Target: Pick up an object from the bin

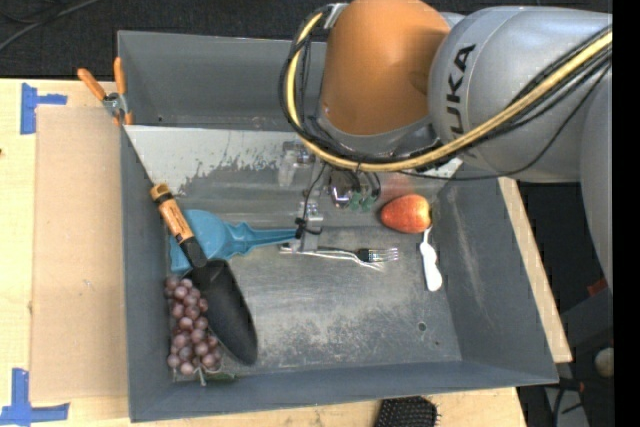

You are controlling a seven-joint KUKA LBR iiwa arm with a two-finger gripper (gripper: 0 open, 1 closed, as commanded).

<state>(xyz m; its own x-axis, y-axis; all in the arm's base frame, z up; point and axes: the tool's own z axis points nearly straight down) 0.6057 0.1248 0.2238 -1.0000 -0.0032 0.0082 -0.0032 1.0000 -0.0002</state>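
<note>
Camera view, looking down on the grey metal bin [480, 315]: the arm enters from the right and its orange wrist cover [385, 65] hangs above the far middle, so that the gripper [308, 237] points straight down at the floor, an approach suited to things lying flat. Its tip stands at the left end of a metal fork [345, 256], where the fork's handle meets the right tip of a blue plastic scoop [225, 237]. Which of the two it is set on, and whether it touches either, is uncertain. Whether the gripper is open or closed cannot be told, since the wrist shades it, and nothing is seen held. Fork and scoop lie loose and flat near the bin's middle, open to a grasp from above. A black trowel [225, 310] with an orange handle lies slantwise across the scoop's left part, beside a bunch of purple grapes [186, 325] against the left wall; lifting the scoop would probably disturb it. A red-orange fruit [405, 213], perhaps a peach, and a white plastic spoon [430, 263] lie just to the right, clear of the gripper.
</note>
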